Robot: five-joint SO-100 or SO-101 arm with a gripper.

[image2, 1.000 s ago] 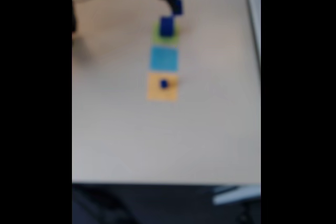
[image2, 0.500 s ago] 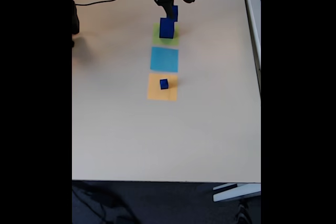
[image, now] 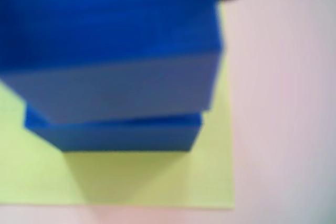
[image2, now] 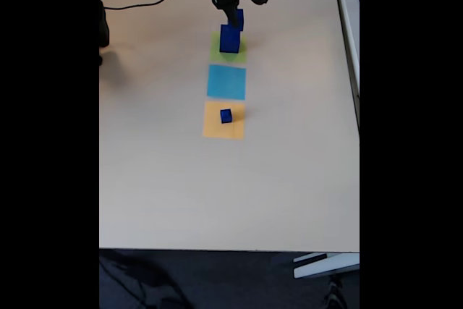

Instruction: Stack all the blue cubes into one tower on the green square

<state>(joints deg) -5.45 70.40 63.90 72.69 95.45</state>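
You have one big blue cube [image2: 229, 40] sitting on the green square [image2: 217, 53]. Your tool [image2: 236, 21] looks like it is holding a second blue cube [image2: 238, 18] right over the first one, maybe touching it. A tiny blue cube [image2: 226, 115] waits on the orange square [image2: 214, 127], well apart. So the tower is about half built.

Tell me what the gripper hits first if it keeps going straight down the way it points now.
Probably the larger blue cube on the green square: the gripper carries a smaller blue cube just above it. Depth is unclear.
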